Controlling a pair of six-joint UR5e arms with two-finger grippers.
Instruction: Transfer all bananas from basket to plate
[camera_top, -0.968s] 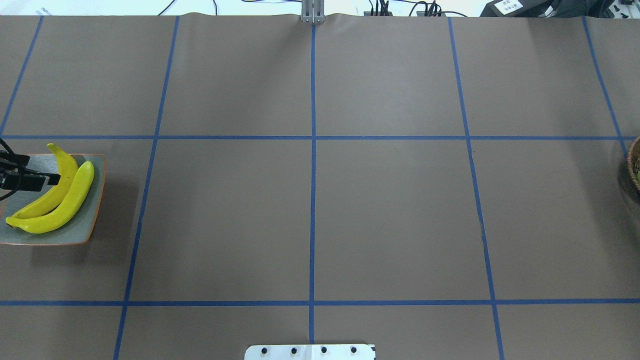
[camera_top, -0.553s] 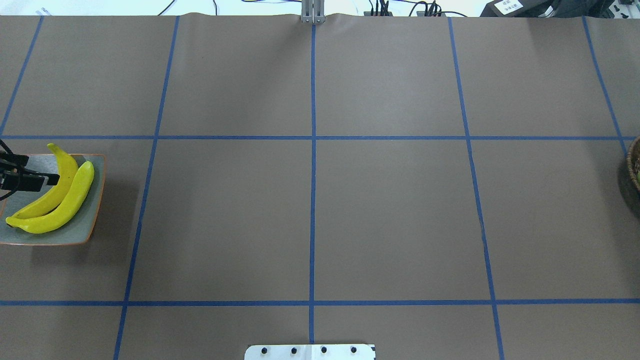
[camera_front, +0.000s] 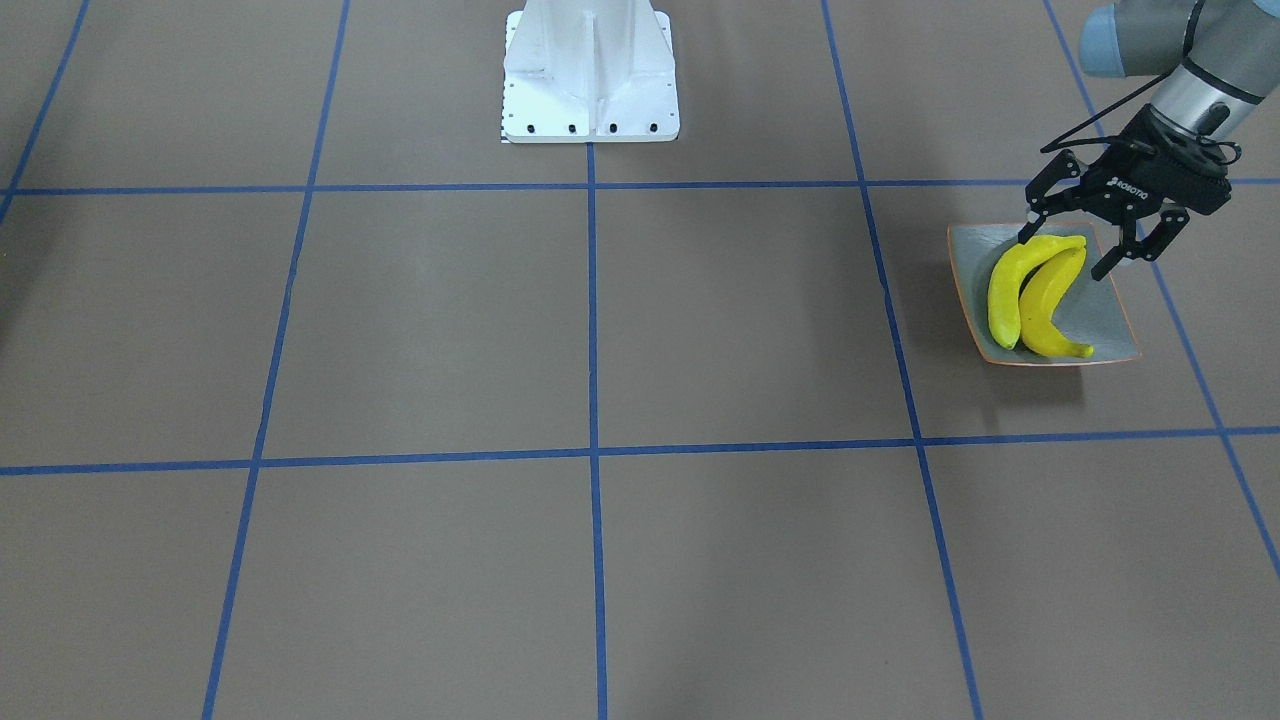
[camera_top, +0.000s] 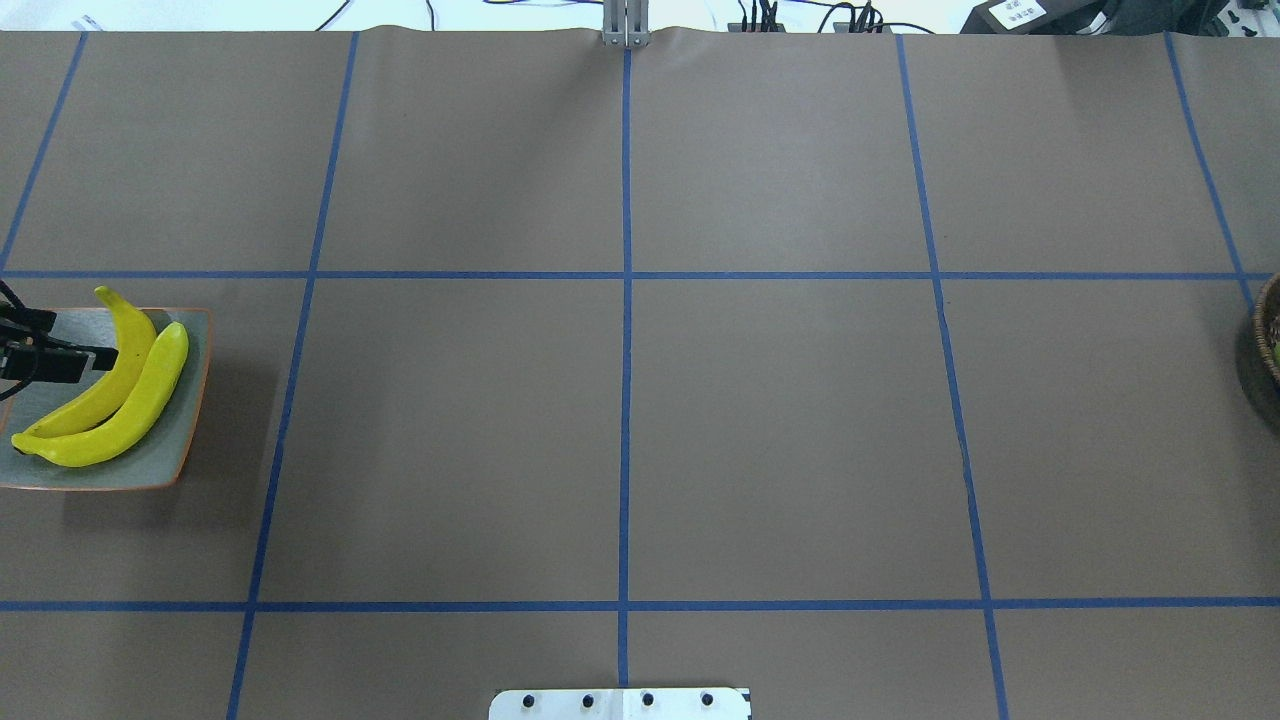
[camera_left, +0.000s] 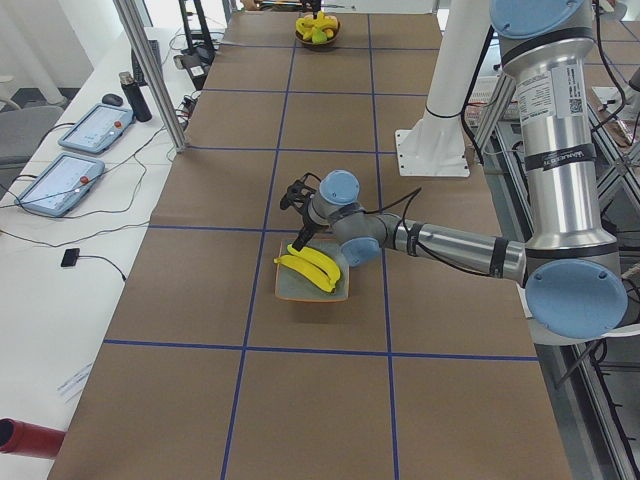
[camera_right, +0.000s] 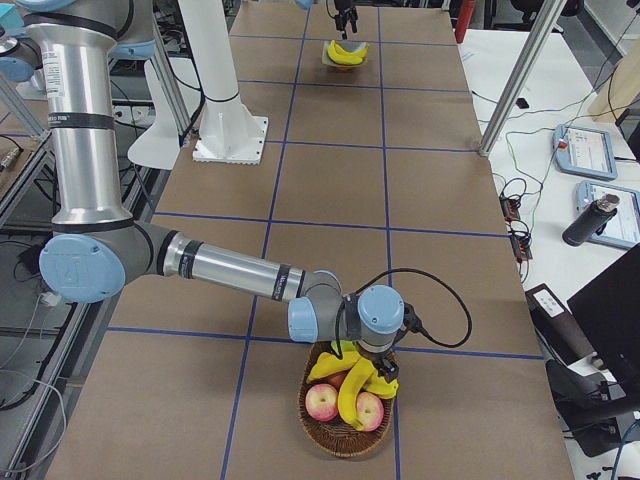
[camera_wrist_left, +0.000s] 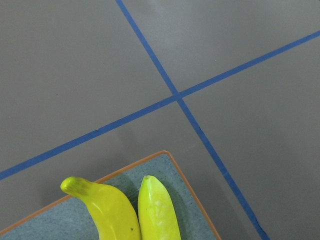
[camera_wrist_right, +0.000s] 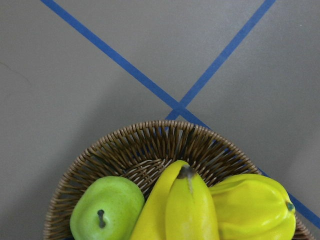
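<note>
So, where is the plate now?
In the overhead view the plate sits at the far left edge, on the robot's left, with two bananas on it and the left claw open over them.

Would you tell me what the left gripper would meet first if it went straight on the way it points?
Probably the two bananas on the plate: the left gripper, jaws open, points down over their ends, though depth is unclear.

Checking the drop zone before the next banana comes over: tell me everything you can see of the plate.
The plate is square and shallow, glossy grey-green with a thin orange-brown rim and upturned edges. It sits flat on the brown table, inside one taped grid cell. Two bananas lie side by side on it. The left gripper hangs open over its robot-side edge.
</note>
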